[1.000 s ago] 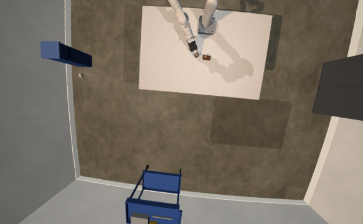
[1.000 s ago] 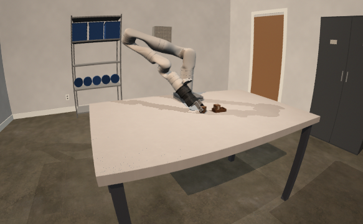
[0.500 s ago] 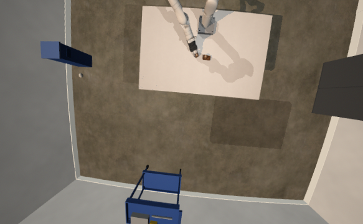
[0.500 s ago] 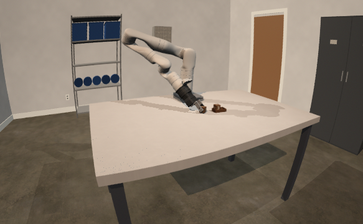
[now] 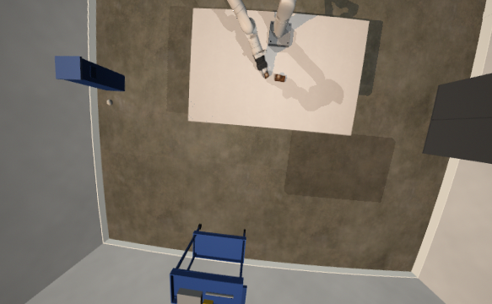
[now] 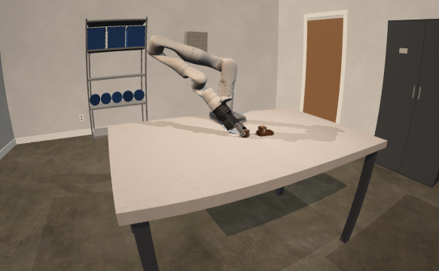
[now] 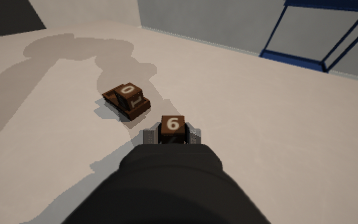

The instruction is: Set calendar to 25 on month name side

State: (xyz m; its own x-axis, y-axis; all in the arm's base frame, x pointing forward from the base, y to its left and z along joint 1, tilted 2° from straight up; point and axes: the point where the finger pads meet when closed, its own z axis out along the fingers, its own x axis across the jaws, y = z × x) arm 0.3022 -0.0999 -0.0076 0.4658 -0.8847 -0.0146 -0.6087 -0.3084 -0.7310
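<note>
My gripper (image 5: 265, 73) (image 6: 243, 132) (image 7: 173, 129) slants down toward the table and is shut on a brown cube (image 6: 246, 133) (image 7: 173, 123). The cube's upper face shows a light 6; its face toward the wrist is dark and hard to read. It is at or very near the table top; contact is unclear. Close by, the brown tray (image 6: 270, 132) (image 7: 141, 111) lies on the table. The other cube (image 6: 262, 129) (image 7: 128, 93) sits in the tray's end nearer my gripper, with 0 on top and a sideways 1 on one side. The month's name is not readable.
The table (image 5: 229, 97) (image 6: 204, 162) carries the arm's base (image 5: 280, 35) behind the tray. Arm shadows cross the table around the tray. A blue cart (image 5: 219, 247), a shelf and a dark cabinet (image 6: 416, 98) stand away from the table.
</note>
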